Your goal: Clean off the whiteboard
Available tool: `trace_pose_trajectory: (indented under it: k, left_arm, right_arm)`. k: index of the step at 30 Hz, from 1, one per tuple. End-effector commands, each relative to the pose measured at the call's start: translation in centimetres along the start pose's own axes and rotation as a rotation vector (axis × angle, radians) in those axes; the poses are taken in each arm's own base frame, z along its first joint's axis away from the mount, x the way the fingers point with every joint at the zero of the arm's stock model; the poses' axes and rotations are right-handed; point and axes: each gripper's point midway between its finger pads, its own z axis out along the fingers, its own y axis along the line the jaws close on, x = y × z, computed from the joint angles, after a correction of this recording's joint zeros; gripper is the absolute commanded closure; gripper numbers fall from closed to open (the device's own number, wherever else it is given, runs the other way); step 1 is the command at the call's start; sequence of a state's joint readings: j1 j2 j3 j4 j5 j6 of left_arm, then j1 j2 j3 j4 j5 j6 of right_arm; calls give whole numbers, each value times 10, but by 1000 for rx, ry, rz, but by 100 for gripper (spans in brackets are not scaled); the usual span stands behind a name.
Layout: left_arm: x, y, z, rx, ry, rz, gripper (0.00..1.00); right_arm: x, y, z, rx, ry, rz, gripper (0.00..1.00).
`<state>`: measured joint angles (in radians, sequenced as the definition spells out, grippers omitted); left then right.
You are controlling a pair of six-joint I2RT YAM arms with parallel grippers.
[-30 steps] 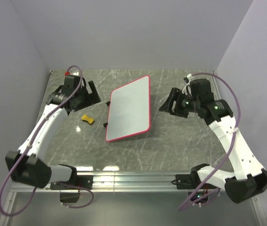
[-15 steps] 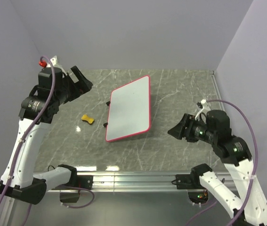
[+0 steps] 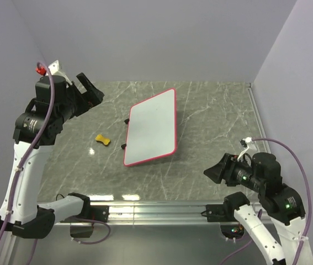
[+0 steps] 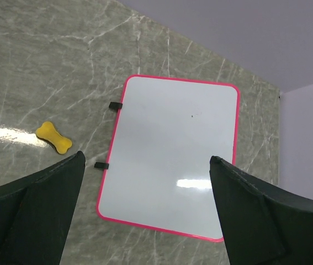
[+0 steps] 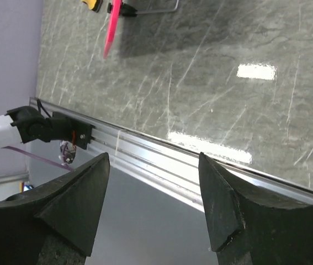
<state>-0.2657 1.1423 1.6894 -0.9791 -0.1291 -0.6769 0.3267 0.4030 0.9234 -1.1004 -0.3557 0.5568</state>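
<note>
The whiteboard (image 3: 152, 128) stands propped at a slant mid-table, white with a red-pink frame and two black clips on its left edge. Its surface shows no scribbles; in the left wrist view (image 4: 170, 154) only a tiny dark speck shows. A small yellow sponge (image 3: 103, 140) lies on the table left of it, also in the left wrist view (image 4: 54, 137). My left gripper (image 3: 90, 91) is open and empty, raised high over the table's back left. My right gripper (image 3: 217, 171) is open and empty, pulled back near the front right edge. In the right wrist view the board's edge (image 5: 112, 27) shows far off.
The metal rail (image 3: 156, 210) runs along the near edge, also in the right wrist view (image 5: 162, 160). Purple-grey walls stand on the left, back and right. The marble tabletop (image 3: 211, 116) lies bare to the right of the board.
Both arms have drawn away from the board. The left gripper rose up and to the back left. The right gripper pulled back toward the front right. Board and sponge have not moved.
</note>
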Motion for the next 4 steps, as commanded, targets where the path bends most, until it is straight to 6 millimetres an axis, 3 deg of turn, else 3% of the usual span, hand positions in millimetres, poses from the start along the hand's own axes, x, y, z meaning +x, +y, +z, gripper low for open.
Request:
trace_pose_trajectory:
  k: [1, 4]
  left_arm:
    - [-3, 3, -13, 0, -21, 15, 1]
    - [-7, 8, -19, -24, -40, 28, 1]
  right_arm:
    - [3, -4, -6, 14, -15, -10, 27]
    - [5, -4, -11, 13, -24, -18, 28]
